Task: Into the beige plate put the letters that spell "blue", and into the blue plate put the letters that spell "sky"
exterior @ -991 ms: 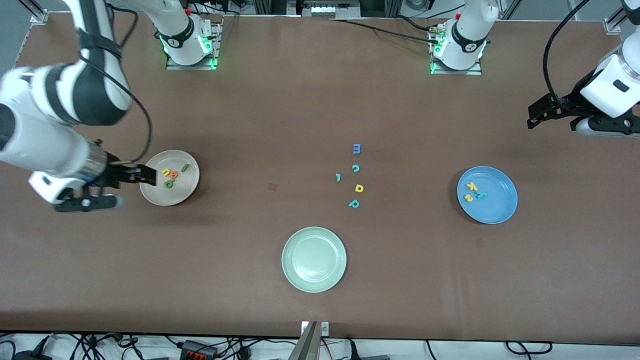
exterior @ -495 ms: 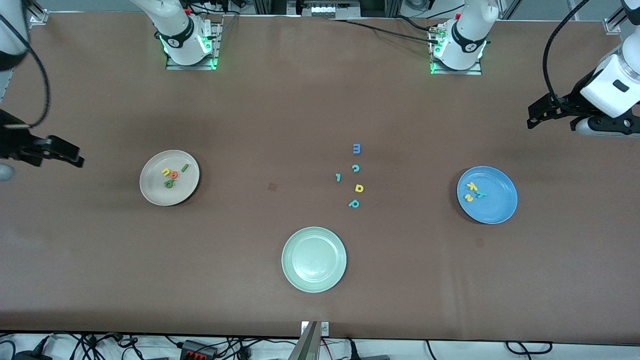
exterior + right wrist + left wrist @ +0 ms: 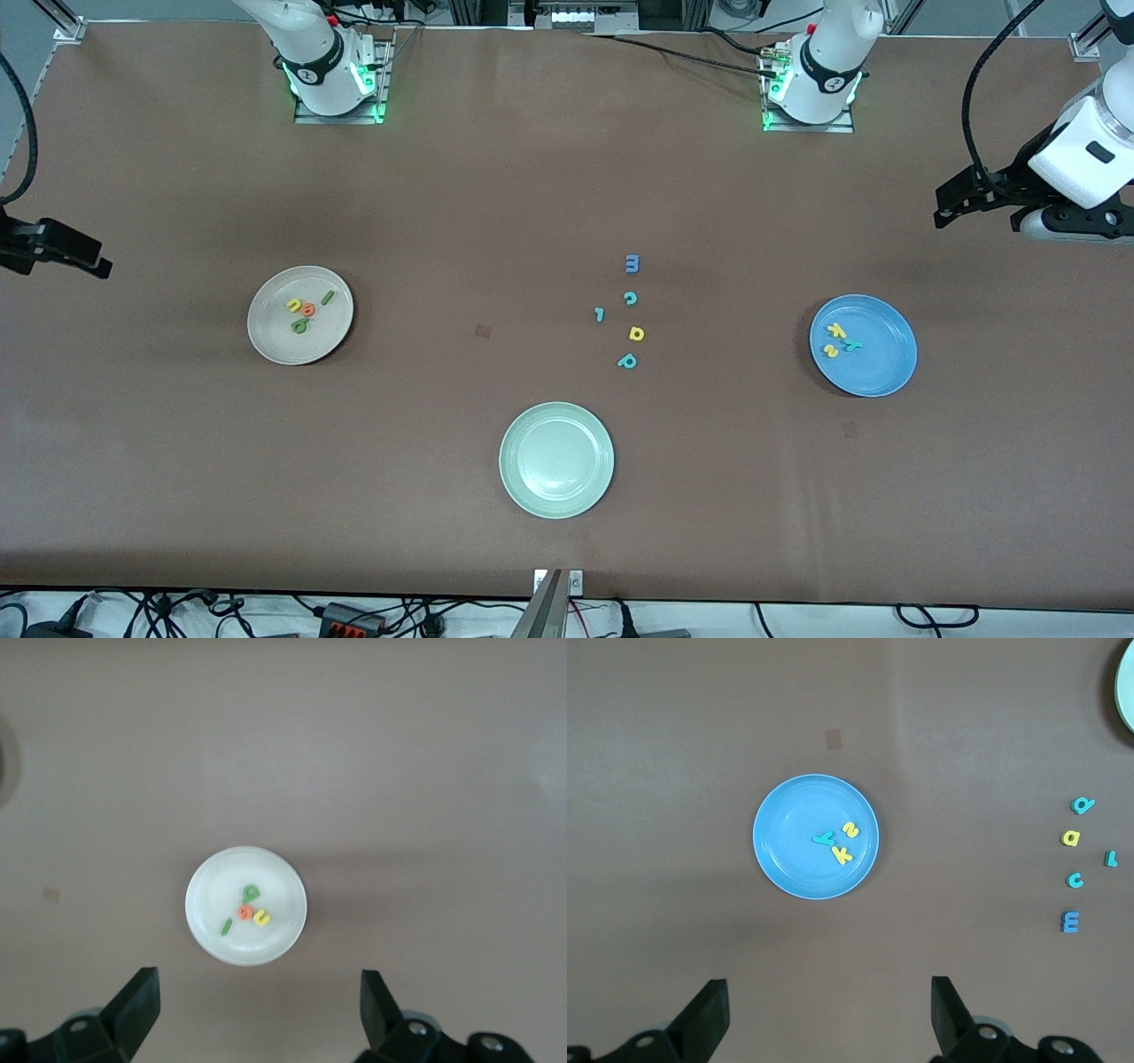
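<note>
White arm housings (image 3: 1076, 151), black cables, green-lit bases, black jaws

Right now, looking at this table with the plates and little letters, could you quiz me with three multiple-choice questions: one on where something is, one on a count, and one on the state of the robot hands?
1. Where is the orange letter?
A. On the beige plate
B. On the blue plate
C. Loose on the table

2. How many letters lie on the blue plate?
A. One
B. Three
C. Five

3. How are the two hands?
A. Both open, holding nothing
B. Both shut on letters
C. One open, one shut on a plate

Answers:
1. A: the orange letter lies on the beige plate among green and yellow ones.
2. B: the blue plate holds two yellow letters and one teal.
3. A: the left hand and the right hand both show fingers spread wide with nothing between them.
</note>
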Motion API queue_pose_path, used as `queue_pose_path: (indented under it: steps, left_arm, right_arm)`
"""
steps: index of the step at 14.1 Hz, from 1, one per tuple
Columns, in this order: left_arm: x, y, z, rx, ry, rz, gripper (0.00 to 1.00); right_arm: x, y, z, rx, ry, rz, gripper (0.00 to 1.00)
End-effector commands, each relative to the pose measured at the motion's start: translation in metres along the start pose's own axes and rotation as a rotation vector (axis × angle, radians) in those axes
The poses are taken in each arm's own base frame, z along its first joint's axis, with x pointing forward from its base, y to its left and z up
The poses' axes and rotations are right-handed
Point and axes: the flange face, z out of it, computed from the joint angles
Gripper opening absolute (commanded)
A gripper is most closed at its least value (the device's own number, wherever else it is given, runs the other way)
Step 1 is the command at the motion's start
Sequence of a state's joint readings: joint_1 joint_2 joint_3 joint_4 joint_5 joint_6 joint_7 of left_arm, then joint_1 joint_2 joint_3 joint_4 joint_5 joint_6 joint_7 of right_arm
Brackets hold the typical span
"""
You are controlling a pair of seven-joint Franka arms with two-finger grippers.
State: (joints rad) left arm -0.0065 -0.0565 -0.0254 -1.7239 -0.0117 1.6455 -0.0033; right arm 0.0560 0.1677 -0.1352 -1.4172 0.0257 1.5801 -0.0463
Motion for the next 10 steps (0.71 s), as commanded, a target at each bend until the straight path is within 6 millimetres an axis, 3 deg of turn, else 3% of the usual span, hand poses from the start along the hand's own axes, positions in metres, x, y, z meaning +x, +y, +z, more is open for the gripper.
queue_pose_path:
  steps: [1,5,8,10]
  left_arm:
    - [0.0,0.0,-0.004,-0.015,-0.003,0.012,1.0]
    - [0.0,0.0,-0.005,-0.015,-0.001,0.012,1.0]
    - [0.0,0.0,-0.005,-0.015,-0.001,0.012,1.0]
    - [-0.001,0.0,-0.005,-0.015,-0.002,0.012,1.0]
  right_arm:
    - [-0.019,-0.01,-0.004,-0.012,-0.021,-0.006,1.0]
    - [-0.039,-0.004,0.012,-0.002,0.002,-0.002,1.0]
    - [-0.03,-0.001,0.012,-0.006,0.014,-0.004,1.0]
    - [-0.027,0.001,0.002,-0.01,0.035,-0.001,1.0]
